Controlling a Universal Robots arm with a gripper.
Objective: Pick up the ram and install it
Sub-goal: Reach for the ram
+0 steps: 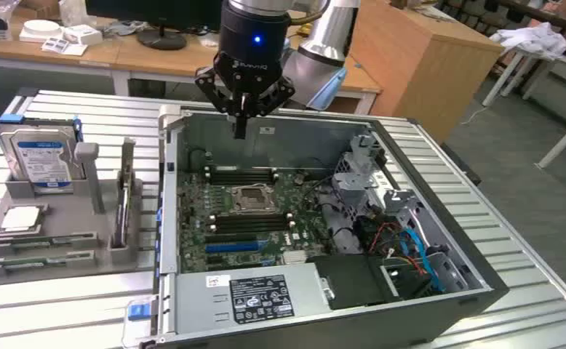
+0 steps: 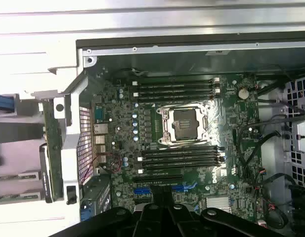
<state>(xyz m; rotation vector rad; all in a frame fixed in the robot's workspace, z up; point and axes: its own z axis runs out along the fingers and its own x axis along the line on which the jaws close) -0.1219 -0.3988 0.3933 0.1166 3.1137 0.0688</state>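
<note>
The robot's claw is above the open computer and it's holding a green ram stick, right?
Not quite. In the exterior view the gripper is above the open computer, but it is shut on nothing; the ram sticks lie in the grey holder beside it.

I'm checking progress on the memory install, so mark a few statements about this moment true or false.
1. The gripper is shut with no ram between its fingers. True.
2. Both ram sticks lie in the grey holder. True.
3. The gripper hangs over the grey holder. False: it hangs above the open computer case, near its back wall.
4. The hard drive lies flat inside the case. False: it stands upright in the grey holder, outside the case.
</note>
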